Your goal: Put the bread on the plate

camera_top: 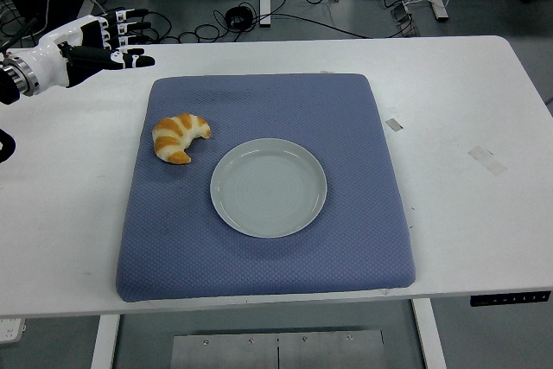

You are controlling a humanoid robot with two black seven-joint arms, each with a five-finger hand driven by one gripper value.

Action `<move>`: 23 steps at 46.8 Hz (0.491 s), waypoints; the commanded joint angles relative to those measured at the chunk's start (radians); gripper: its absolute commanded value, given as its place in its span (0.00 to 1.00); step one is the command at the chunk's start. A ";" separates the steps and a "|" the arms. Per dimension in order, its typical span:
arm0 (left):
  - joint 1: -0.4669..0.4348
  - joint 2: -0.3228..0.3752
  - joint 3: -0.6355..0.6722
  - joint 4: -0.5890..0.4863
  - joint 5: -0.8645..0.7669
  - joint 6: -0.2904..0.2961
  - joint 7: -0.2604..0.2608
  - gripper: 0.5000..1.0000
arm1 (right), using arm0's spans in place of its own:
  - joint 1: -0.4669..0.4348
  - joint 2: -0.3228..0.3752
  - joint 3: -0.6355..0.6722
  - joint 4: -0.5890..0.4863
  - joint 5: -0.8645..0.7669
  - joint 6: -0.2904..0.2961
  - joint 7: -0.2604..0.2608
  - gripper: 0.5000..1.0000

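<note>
A golden croissant [180,136] lies on the left part of a blue mat [346,118], just left of and slightly beyond an empty white plate [269,187] at the mat's middle. My left hand [108,42] hovers over the table's far left corner, beyond and to the left of the croissant, with its fingers stretched out and holding nothing. The right arm is out of view.
The blue mat covers the middle of the white table [458,110]. Two bits of tape [394,124] [486,160] lie on the table to the right of the mat. Cables and table legs stand on the floor beyond the far edge.
</note>
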 commanded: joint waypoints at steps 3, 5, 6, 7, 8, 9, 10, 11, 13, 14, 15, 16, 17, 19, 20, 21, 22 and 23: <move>0.000 0.000 0.000 0.000 0.002 0.000 -0.001 0.95 | 0.000 0.000 0.000 0.000 0.000 0.000 0.000 1.00; 0.000 0.000 0.000 0.000 0.000 0.000 -0.001 0.94 | 0.000 0.000 0.000 0.000 0.000 0.000 0.000 1.00; 0.000 0.000 0.000 0.000 0.002 0.000 -0.001 0.94 | 0.000 0.000 0.000 0.000 0.000 0.000 0.000 1.00; 0.000 -0.001 0.000 0.000 0.002 0.000 -0.001 0.94 | 0.000 0.000 0.000 0.000 0.000 0.000 0.000 1.00; 0.000 -0.001 0.000 0.000 0.002 0.000 0.000 0.94 | 0.000 0.000 0.000 0.000 0.000 0.000 0.000 1.00; 0.000 -0.001 0.000 0.000 0.002 0.000 -0.001 0.94 | 0.000 0.000 0.000 0.000 0.000 0.000 0.000 1.00; 0.000 -0.001 0.000 0.000 0.002 0.000 -0.001 0.94 | 0.000 0.000 0.000 0.000 0.000 0.000 0.000 1.00; 0.000 -0.001 0.000 0.000 0.002 0.000 -0.001 0.94 | 0.000 0.000 0.000 0.000 0.000 0.000 0.000 1.00; 0.000 -0.001 0.000 0.000 0.003 0.000 -0.001 0.94 | 0.000 0.000 0.000 0.000 0.000 0.000 0.000 1.00; 0.000 -0.001 0.000 0.000 0.003 0.000 -0.001 0.95 | 0.000 0.000 0.000 0.000 0.000 0.000 0.000 1.00; 0.000 -0.001 0.000 0.000 0.005 0.000 -0.001 0.95 | 0.000 0.000 0.000 0.000 0.000 0.000 0.000 1.00; 0.000 -0.001 0.000 0.000 0.005 0.000 -0.001 0.95 | 0.000 0.000 0.000 0.000 0.000 0.000 0.000 1.00; 0.000 -0.001 0.000 0.000 0.006 0.000 -0.001 0.94 | 0.000 0.000 0.000 0.000 0.000 0.000 0.000 1.00; 0.000 -0.001 0.000 0.000 0.008 0.000 -0.001 0.94 | 0.000 0.000 0.000 0.000 0.000 0.000 0.000 1.00; 0.000 -0.001 0.000 0.000 0.008 0.000 -0.001 0.94 | 0.000 0.000 0.000 0.000 0.000 0.000 0.000 1.00; 0.000 -0.001 0.000 0.000 0.008 0.000 -0.001 0.95 | 0.000 0.000 0.000 0.000 0.000 0.000 0.000 1.00; 0.000 -0.001 0.000 0.000 0.009 0.000 -0.001 0.94 | 0.000 0.000 0.000 0.000 0.000 0.000 0.000 1.00; 0.000 -0.001 0.000 0.000 0.009 0.000 -0.001 0.94 | 0.000 0.000 0.000 0.000 0.000 0.000 0.000 1.00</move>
